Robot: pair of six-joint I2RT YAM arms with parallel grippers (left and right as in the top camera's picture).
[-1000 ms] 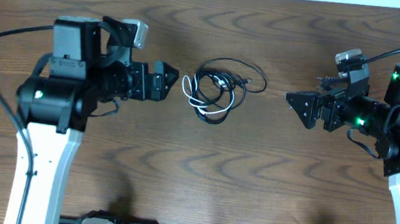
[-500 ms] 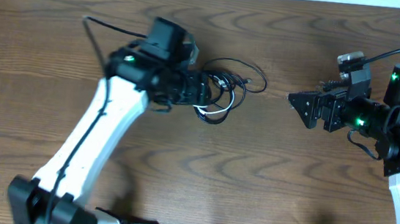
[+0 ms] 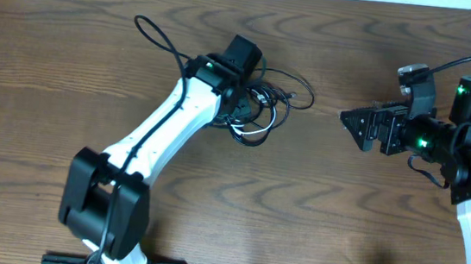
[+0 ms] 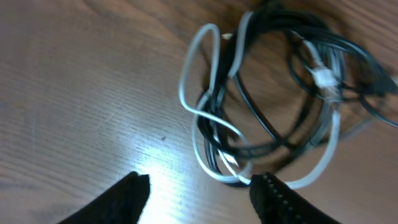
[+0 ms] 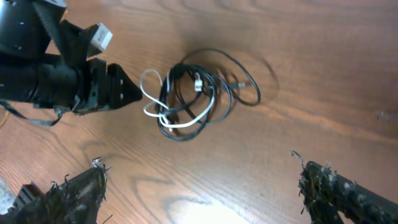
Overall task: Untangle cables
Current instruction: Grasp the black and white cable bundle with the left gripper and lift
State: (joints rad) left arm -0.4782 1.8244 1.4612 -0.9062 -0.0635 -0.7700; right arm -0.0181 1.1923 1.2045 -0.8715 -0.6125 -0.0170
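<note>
1. Hovering low over the table, the left gripper has its two black fingers spread apart. Bare wood shows in the gap and nothing is pinched between them.
2. One of its fingertips sits right at the near edge of the cable bundle. Whether it touches the cords cannot be told from the wrist view.
3. The thin white cord lies just ahead of the fingers. It forms a narrow loop on the side nearest the gripper and sweeps under the bundle in a wider curve.
4. The thin black cord is coiled in several overlapping rings. The white cord threads through and across these rings, so the two are intertwined.
5. A small white plug end rests inside the black rings, on the far side of the bundle from the fingers.
6. The bundle lies flat on the dark brown wood-grain table, in the upper middle of the overhead view, between the two arms.
7. The white-shelled left arm reaches diagonally from the near edge to the bundle, and its wrist covers the bundle's left part from above.
8. The right gripper is held well apart from the bundle, pointing towards it, with its fingers spread wide and nothing between them.
</note>
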